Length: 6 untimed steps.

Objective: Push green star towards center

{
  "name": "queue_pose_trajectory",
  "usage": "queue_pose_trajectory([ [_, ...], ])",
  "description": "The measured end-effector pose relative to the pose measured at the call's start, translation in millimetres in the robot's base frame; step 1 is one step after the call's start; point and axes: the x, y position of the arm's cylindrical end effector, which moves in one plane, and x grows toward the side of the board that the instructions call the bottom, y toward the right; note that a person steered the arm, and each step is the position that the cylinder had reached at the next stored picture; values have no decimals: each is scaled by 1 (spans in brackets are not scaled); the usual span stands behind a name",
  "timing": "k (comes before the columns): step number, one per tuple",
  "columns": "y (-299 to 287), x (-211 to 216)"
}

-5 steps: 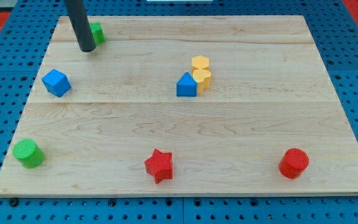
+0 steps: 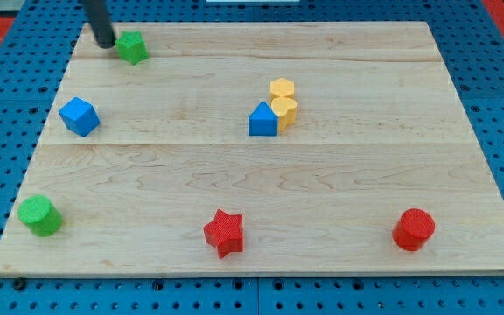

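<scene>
tip beside the green star at the far left corner

my tip (image 2: 104,42) stands at the far left corner of the wooden surface (image 2: 366,175), just to the left of the green star (image 2: 132,46), with a thin gap or bare contact between them that i cannot settle. there is no gripper on this arm, only the dark rod, so there is nothing to read as wide, narrow or holding.

the green star sits close to the far edge, well apart from the middle of the surface. near the middle, a blue block with a peaked top (image 2: 262,120) touches a yellow heart-like block (image 2: 285,111), and a yellow hexagonal block (image 2: 282,88) sits just behind that, touching it. a blue cube-like block (image 2: 79,115) lies toward the left, nearer than the star. along the near edge are a green cylinder (image 2: 39,214) at the left, a red star (image 2: 224,232) about midway, and a red cylinder (image 2: 413,229) at the right.
</scene>
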Motion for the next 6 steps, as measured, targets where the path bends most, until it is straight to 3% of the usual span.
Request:
queue_pose_trajectory([
  [1, 101, 46],
  [2, 133, 45],
  [3, 133, -2],
  [4, 174, 0],
  [6, 194, 65],
])
